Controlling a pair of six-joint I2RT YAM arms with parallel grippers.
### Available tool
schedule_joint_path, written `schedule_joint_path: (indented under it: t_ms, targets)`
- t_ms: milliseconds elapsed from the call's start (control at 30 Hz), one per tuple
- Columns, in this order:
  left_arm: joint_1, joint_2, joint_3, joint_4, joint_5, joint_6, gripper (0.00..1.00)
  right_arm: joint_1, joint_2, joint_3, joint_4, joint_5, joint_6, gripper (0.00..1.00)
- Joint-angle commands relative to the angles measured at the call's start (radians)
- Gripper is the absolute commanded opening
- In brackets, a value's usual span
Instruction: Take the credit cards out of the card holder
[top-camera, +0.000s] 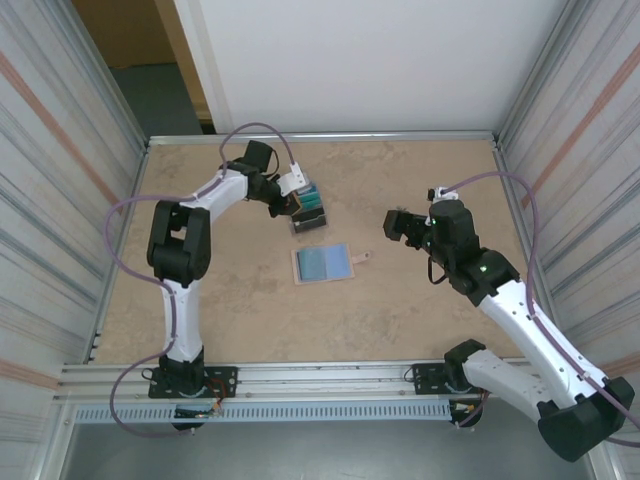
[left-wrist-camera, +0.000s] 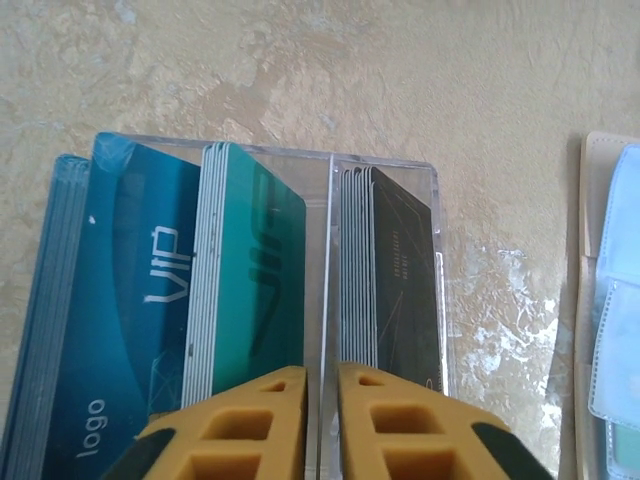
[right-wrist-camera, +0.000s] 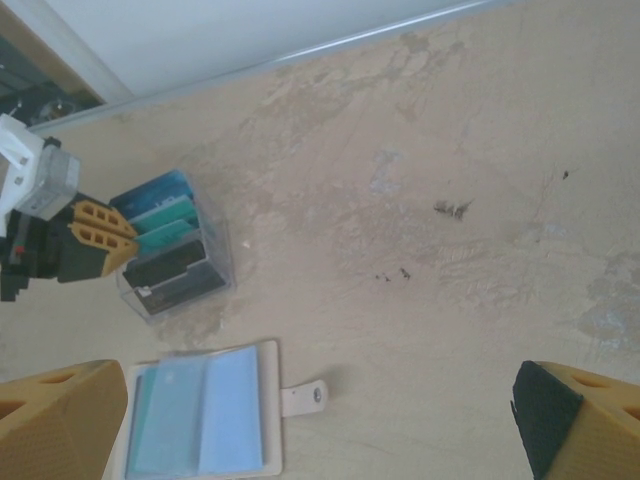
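Left arm bent at the elbow, its hand (left-wrist-camera: 320, 375) low at the credit cards (left-wrist-camera: 250, 270) standing in a clear tray (left-wrist-camera: 385, 172), fingers nearly together astride the divider; gripping or not, I cannot tell. Right hand (top-camera: 392, 225) gapes wide beside the opened card holder (top-camera: 323, 263) on the counter (top-camera: 420, 310).

Left arm (top-camera: 180, 245) stretched forward, left fingers (left-wrist-camera: 250, 425) narrowly parted; right arm (top-camera: 505, 290) angled inward, right fingers (right-wrist-camera: 60, 420) wide apart.

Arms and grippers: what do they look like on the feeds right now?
The left arm and right arm both have white links, black joints and a looping lilac cable; small green lights glow on the right one. The left gripper and right gripper carry ochre-yellow fingers with moulded cut-outs and black patches.
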Motion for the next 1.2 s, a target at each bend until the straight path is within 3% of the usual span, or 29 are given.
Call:
schedule_joint_path:
  t_ms: [0,200,567,733,833,967,1167]
  targets:
    - [-0.008,-0.078,0.022,-0.013,-0.010,-0.040,0.20,-0.008,0.009,0.041,-0.013,-0.005,0.009,0.99]
    - [-0.019,-0.164,0.002,-0.025,-0.039,-0.065,0.28,-0.005,0.048,0.056,-0.028,-0.050,-0.011,0.99]
    - [-0.040,-0.390,-0.225,0.131,-0.221,-0.283,0.52,0.079,0.205,0.076,-0.047,-0.088,-0.010,0.75]
    - [-0.054,-0.566,-0.424,0.281,-0.385,-0.510,0.77,0.155,0.325,0.109,-0.063,-0.063,0.007,0.70]
    - [-0.054,-0.683,-0.551,0.350,-0.513,-0.683,0.98,0.207,0.411,0.147,-0.076,-0.059,0.016,0.66]
    - [-0.053,-0.820,-0.699,0.391,-0.629,-0.881,0.99,0.275,0.545,0.212,-0.092,-0.067,0.021,0.56]
    - [-0.046,-0.939,-0.842,0.392,-0.688,-1.061,0.99,0.334,0.726,0.300,-0.087,-0.117,0.024,0.43]
